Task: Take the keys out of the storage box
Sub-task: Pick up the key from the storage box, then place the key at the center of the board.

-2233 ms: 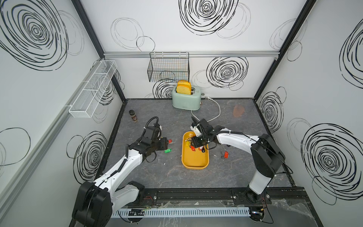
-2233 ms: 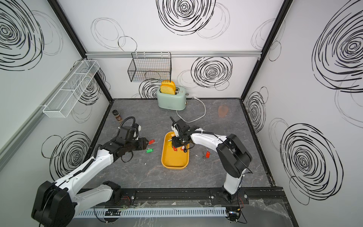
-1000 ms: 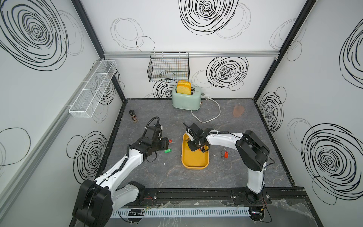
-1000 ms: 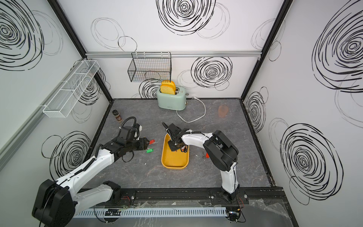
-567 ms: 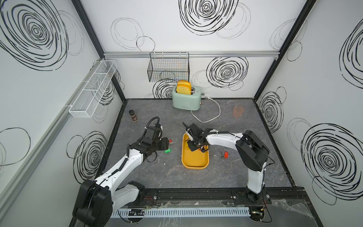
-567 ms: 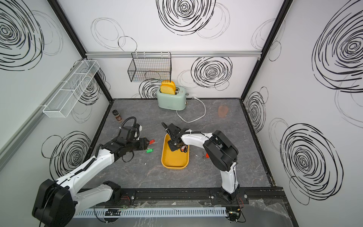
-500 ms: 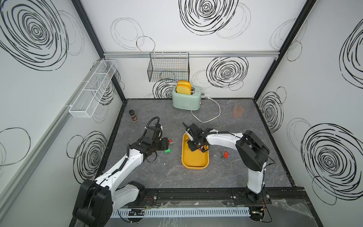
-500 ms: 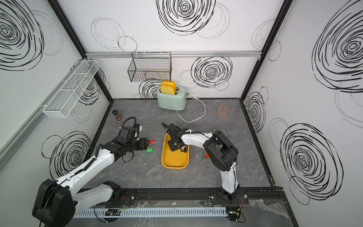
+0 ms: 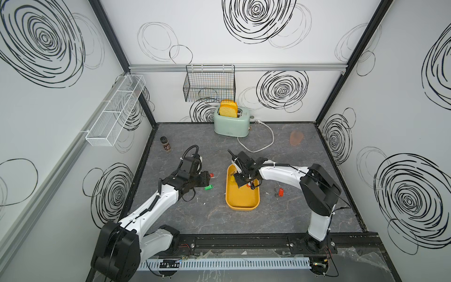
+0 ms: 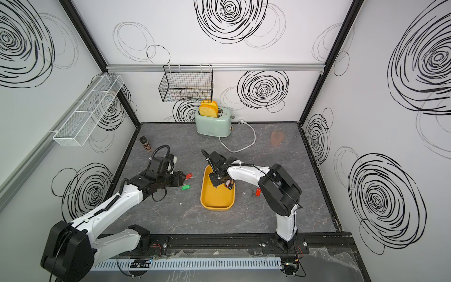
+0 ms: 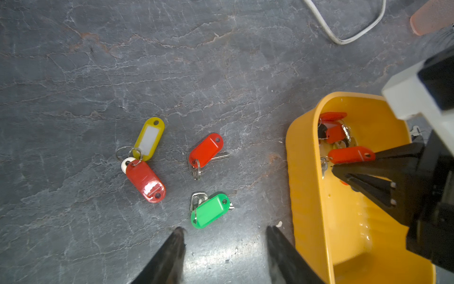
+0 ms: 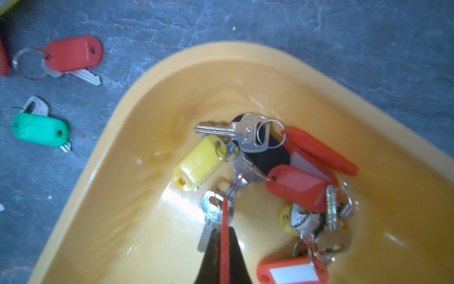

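Right wrist: right gripper [image 12: 224,232] clamps red key tag [image 12: 224,248], seemingly inside storage box [image 12: 118,196]; left gripper [image 11: 225,233] apart.

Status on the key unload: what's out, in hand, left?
Out: four keys beside the storage box, another key on its other side. In hand: right gripper shut on a red tag inside. To do: a cluster sits in the box; left gripper open, empty.
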You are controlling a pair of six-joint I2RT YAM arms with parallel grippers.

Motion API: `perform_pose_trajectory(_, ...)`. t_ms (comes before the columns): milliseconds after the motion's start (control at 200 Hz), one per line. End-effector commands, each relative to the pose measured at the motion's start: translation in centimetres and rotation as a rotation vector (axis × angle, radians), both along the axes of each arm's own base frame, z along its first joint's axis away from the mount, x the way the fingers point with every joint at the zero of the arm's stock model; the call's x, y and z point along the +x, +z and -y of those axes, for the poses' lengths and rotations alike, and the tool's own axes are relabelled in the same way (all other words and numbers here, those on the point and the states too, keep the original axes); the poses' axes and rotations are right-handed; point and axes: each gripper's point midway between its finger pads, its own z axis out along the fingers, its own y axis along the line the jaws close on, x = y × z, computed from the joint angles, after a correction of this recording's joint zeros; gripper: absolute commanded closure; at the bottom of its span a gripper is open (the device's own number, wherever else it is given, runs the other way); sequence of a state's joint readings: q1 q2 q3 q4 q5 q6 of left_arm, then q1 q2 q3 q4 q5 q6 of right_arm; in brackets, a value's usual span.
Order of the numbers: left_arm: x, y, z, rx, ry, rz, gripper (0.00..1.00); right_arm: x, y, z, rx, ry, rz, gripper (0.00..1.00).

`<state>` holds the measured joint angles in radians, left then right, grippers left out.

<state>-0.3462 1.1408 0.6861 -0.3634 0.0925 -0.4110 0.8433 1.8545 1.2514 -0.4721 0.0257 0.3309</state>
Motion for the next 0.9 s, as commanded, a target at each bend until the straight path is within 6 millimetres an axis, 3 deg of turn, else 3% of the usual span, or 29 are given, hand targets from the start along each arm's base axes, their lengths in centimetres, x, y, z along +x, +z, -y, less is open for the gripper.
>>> perform_pose_trajectory(0, 0.7, 0.4, 0.3, -0.004, -0.004, 0.031, 0.42, 0.0, 2.4, -0.2, 0.024, 0.002, 0.029, 1.0)
perform_pose_trajectory(265, 0.6, 0.4, 0.4, -0.009, -0.008, 0.031, 0.42, 0.3, 6.1, 0.4, 0.066, -0.019, 0.096, 1.0)
perform_pose_trajectory(515, 0.5, 0.6, 0.9, -0.027, -0.026, 0.037, 0.43, 0.5, 9.3, 3.1, 0.102, -0.089, 0.152, 1.0)
perform_pose_trajectory(735, 0.3, 1.0, 1.9, -0.048, -0.06, 0.052, 0.42, 0.8, 11.5, 8.1, 0.124, -0.227, 0.179, 1.0)
perform_pose_trajectory(895, 0.1, 1.0, 2.2, -0.047, -0.074, 0.051, 0.42, 0.8, 11.7, 13.9, 0.111, -0.382, 0.176, 1.0)
